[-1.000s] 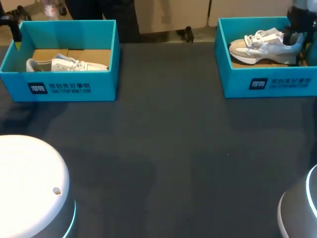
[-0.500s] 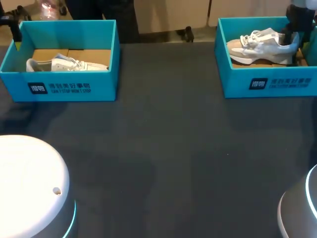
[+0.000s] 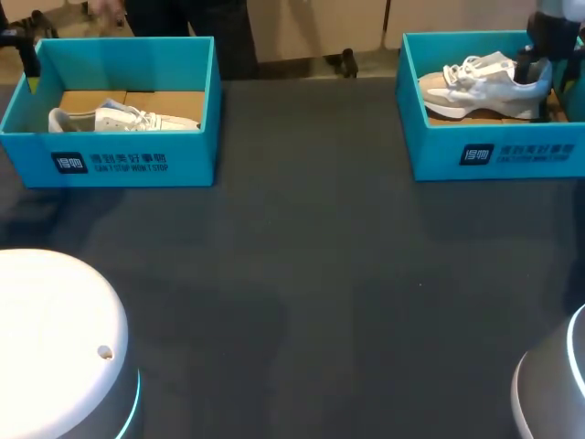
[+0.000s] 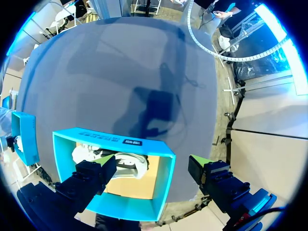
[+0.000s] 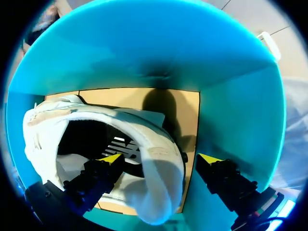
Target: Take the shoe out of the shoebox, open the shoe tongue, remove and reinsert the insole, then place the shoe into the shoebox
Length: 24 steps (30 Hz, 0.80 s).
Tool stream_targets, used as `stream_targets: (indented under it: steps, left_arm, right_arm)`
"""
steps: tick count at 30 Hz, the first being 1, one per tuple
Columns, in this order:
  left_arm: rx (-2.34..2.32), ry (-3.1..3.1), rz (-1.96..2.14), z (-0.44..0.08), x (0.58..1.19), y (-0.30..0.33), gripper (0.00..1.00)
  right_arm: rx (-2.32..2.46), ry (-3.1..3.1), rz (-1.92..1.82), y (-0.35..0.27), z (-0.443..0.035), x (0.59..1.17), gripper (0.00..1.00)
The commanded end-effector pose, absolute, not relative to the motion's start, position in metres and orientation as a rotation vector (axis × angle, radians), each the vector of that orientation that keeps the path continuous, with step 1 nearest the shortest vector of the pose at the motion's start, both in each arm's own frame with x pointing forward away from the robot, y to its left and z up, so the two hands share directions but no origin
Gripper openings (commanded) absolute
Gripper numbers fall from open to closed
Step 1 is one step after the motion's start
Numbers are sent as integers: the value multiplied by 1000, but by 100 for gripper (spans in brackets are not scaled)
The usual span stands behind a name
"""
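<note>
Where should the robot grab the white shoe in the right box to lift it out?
Pinch the heel rim of the shoe, coming straight down from above. The shoe sits sole down, opening facing up, and the shoebox walls block the sides. The right gripper is open astride that rim, one finger inside.

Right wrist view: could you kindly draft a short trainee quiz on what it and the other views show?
1. True or false: one finger of the right pincer sits inside the shoe.
2. The left pincer is: A shut on a shoe; B open; C hidden.
3. Fill in: that shoe is in the ___ shoebox.
Key: 1 true; 2 B; 3 right.
</note>
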<state>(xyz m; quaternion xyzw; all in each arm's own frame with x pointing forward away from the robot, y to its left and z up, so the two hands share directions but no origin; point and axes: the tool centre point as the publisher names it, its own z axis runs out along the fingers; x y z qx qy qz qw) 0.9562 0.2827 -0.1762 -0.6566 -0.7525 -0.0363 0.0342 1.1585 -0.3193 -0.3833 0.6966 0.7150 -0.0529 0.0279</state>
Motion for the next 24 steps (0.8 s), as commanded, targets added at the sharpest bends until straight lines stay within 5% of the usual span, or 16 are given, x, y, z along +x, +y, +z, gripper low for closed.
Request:
stream_targets:
  steps: [1, 2, 3, 4, 6, 8, 24]
  left_arm:
    - [-2020, -2312, -116, -176, 956, 283, 100]
    - [-2020, -2312, -116, -176, 956, 283, 100]
    - [-2020, -2312, -116, -176, 956, 283, 100]
    - [-2020, -2312, -116, -176, 956, 283, 100]
    - [-2020, -2312, -116, -176, 956, 283, 100]
    - [-2020, -2312, -116, -176, 956, 283, 100]
    - [-2020, -2312, -116, -176, 956, 283, 100]
  right_arm:
    - [2174, 2231, -199, -320, -393, 1169, 100]
    - [2175, 2232, -199, -320, -393, 1169, 95]
    - [2178, 2235, -199, -319, -394, 1168, 75]
    - [2183, 2236, -198, -319, -395, 1168, 68]
    - [2198, 2230, -196, -319, -396, 1166, 27]
    - [2208, 2221, -194, -319, -395, 1165, 0]
    - [2227, 2135, -183, -322, -364, 1159, 0]
